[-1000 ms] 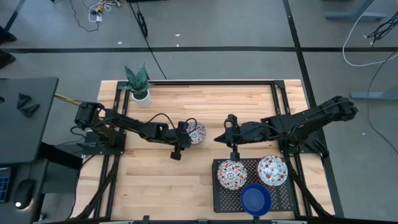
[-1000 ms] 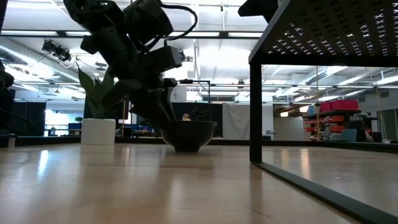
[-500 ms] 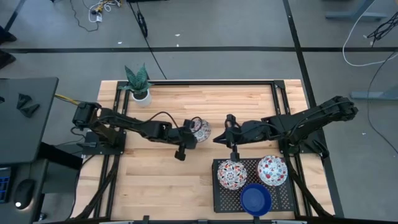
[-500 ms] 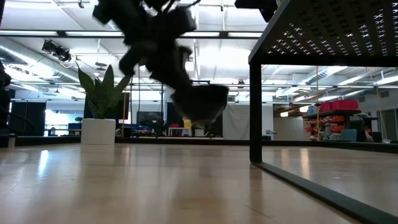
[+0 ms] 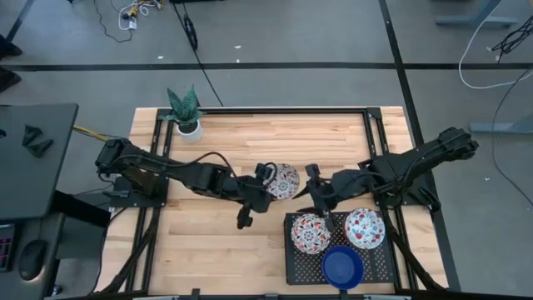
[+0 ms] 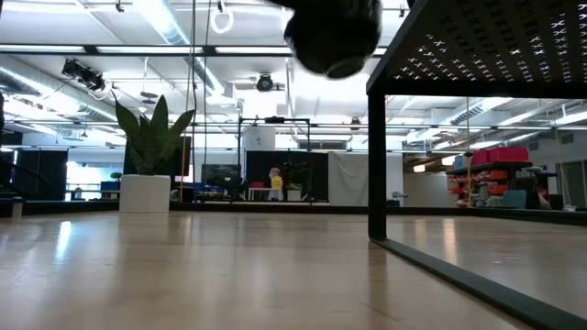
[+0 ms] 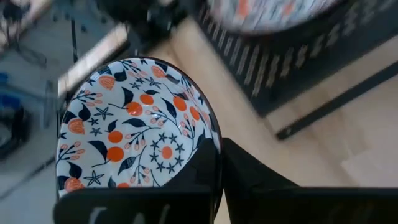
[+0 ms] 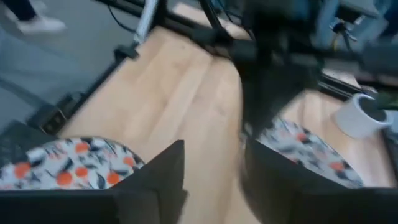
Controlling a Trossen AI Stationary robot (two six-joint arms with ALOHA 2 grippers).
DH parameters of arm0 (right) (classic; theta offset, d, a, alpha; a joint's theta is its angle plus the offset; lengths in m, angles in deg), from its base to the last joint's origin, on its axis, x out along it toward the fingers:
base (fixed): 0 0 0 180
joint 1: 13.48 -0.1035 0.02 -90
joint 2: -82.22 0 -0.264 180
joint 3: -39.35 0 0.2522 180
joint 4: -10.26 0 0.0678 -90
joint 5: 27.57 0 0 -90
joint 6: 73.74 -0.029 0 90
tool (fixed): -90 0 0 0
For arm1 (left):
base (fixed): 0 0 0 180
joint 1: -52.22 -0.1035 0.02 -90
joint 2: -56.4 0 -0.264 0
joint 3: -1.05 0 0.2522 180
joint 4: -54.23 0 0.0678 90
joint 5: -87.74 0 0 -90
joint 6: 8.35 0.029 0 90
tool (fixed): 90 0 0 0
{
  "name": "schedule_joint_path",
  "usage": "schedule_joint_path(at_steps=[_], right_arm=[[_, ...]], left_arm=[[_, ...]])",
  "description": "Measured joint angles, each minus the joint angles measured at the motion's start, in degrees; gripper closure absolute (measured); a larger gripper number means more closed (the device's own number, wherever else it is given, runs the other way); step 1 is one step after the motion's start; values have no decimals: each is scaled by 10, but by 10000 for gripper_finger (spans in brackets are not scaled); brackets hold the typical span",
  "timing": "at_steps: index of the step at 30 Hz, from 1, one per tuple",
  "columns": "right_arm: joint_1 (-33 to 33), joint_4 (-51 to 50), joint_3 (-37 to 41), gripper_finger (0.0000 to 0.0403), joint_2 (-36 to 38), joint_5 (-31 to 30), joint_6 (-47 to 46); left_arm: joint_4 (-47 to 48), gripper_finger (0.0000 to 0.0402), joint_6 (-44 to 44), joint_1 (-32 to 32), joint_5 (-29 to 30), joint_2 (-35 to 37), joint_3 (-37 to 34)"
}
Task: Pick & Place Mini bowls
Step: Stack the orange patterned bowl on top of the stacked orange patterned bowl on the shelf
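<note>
bowls first: you have a patterned bowl (image 5: 284, 180) near the middle of the high view, held off the table by your left gripper (image 5: 265, 182), which is clamped on its rim. in the left wrist view that bowl (image 7: 134, 134) fills the centre-left of the frame, white inside with orange and dark blue flowers, and one dark finger (image 7: 249, 183) sits at its rim with the rim pinched between the fingers. in the low view the bowl (image 6: 333, 37) hangs at the top centre as a dark round shape, clear of the wooden table (image 6: 229, 275).

your black rack (image 5: 296, 262) sits at the lower right of the high view. it carries two more patterned bowls, one on its left side (image 5: 311, 232) and one on its right side (image 5: 365, 227), with a solid blue bowl (image 5: 342, 267) below and between them.

your right gripper (image 5: 325, 202) is just right of the held bowl, at the rack's upper edge and above the left rack bowl. in the right wrist view its fingers (image 8: 155, 180) stand apart with nothing between them; a patterned bowl (image 8: 68, 163) shows at the lower left and another (image 8: 311, 155) at centre right.

a small white pot with a green plant (image 5: 186, 112) stands in the table's upper left corner, well apart from both arms.
</note>
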Motion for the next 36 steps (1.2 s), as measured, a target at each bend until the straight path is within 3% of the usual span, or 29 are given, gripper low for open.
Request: schedule_joint_path(at_steps=[4, 12, 17, 24, 27, 36], right_arm=[[-16, -40, -24, 212, -12, -36, 15], [-18, -50, -37, 220, -53, -35, 53], [-18, -47, -38, 262, -57, -41, 56], [-18, -56, -38, 362, -58, -41, 57], [-20, -63, -38, 393, -59, -37, 58], [-58, -67, -37, 398, -54, -50, 51]], left_arm=[[-2, 389, 14, 11, -24, 0, 20], [3, 389, 16, 17, -40, -1, 30], [0, 388, 17, 17, -42, -1, 30], [-12, 382, 24, 16, -44, -1, 30], [-21, 360, 39, 16, -45, -1, 30], [-6, 228, 42, 21, -31, 4, 70]])
